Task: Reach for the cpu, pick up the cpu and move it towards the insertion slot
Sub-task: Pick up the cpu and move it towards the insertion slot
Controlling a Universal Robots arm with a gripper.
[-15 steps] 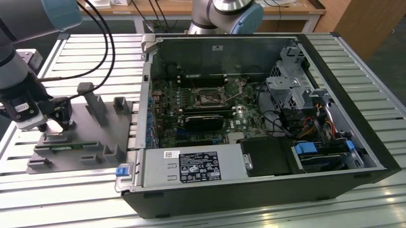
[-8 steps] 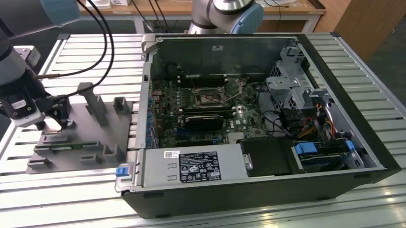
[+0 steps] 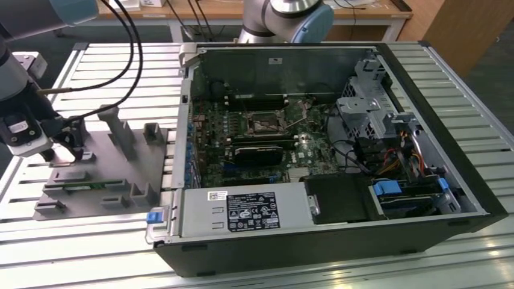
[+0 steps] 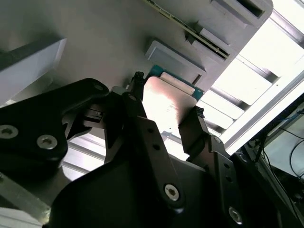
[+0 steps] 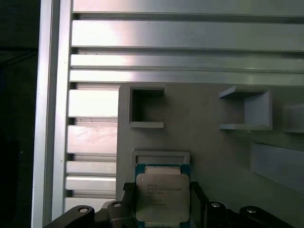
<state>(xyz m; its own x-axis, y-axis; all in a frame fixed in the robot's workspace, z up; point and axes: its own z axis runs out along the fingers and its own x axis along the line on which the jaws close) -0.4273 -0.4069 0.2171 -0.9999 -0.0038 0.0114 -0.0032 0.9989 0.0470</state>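
Seen from my remote station, in the first wrist view the black two-fingered gripper pinches the single cpu by two opposite edges. In the second wrist view one matte finger presses on each side of it. The chip lies flat with its silvery metal lid and printed face turned up. It is oblong, held by its two longer sides, and a blue-green rim edges the lid. It sits low over the one grey tray, just beside a low raised block. I cannot tell whether it has lifted clear of its seat.

The tray is smooth moulded plastic, and two open, box-shaped brackets stand on it past the chip. Under the tray runs the bench, made of ribbed aluminium slats with a dull shine.

In the exterior view the gripper hangs over the tray at that view's left. One open black computer case lies on its side just beside the tray. The insertion slot, a dark square in a silver frame, sits on the green circuit board inside the case, well apart from the chip.
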